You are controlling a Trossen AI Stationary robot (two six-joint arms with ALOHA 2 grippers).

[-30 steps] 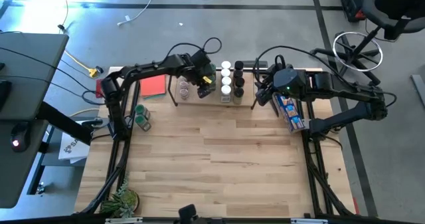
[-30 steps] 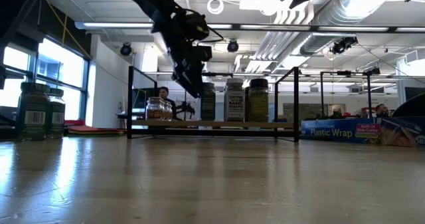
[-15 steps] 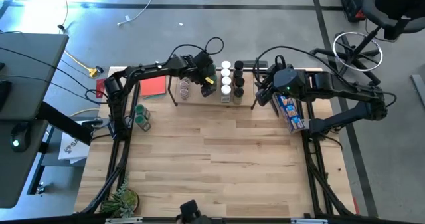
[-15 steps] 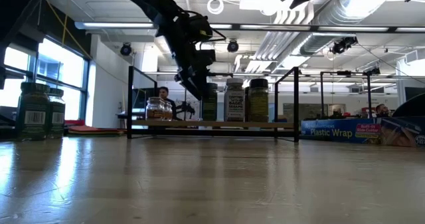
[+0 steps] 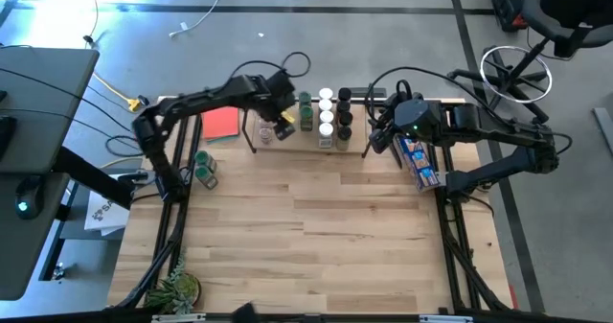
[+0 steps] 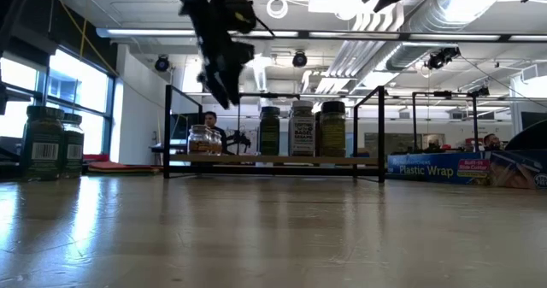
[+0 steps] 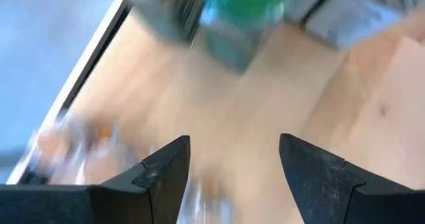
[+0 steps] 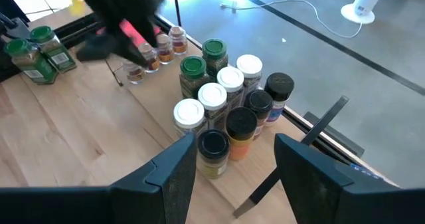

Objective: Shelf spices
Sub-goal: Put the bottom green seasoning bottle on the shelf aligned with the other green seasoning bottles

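Your left gripper (image 5: pixel 279 124) hangs open and empty over the shelf (image 5: pixel 287 141), beside the green-lidded jars (image 8: pixel 203 58) standing there. Two jars (image 5: pixel 204 168) wait on the table. Swing carelessly and you could topple the packed row. Your right gripper (image 8: pixel 229 161) waits open.

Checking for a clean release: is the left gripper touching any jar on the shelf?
Apart. In the low view the left gripper hangs above the shelf, clear air between it and the small clear jar.
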